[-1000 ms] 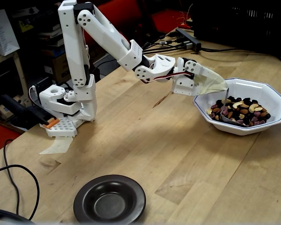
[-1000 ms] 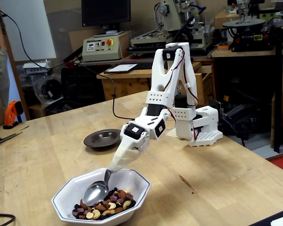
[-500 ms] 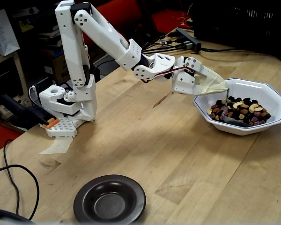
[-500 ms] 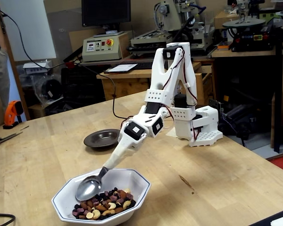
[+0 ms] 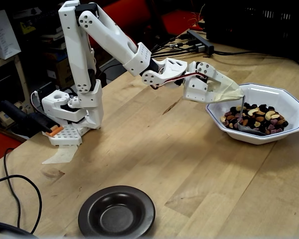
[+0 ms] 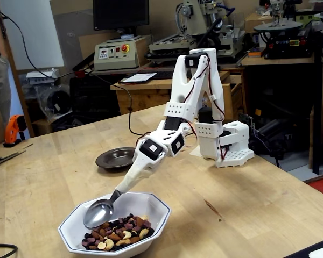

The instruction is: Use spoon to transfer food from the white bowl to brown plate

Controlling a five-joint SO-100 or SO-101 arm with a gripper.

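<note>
The arm reaches out low across the wooden table [image 5: 154, 164]; its gripper [image 6: 120, 189] is pressed tight around the thin handle of the spoon [image 6: 99, 213], fingers pinching it; the spoon's shiny oval sits inside the white bowl [image 6: 151, 206], at the left edge of the food [image 6: 118, 236] in a fixed view, tilted against the inner wall; the nuts and dried fruit fill the bowl's bottom [image 5: 254, 119]; the brown plate [image 5: 116, 211] lies well apart from the bowl, bare, nearer the arm's base [image 5: 70, 117]; a black cable [image 5: 12, 194] curls beside it.
</note>
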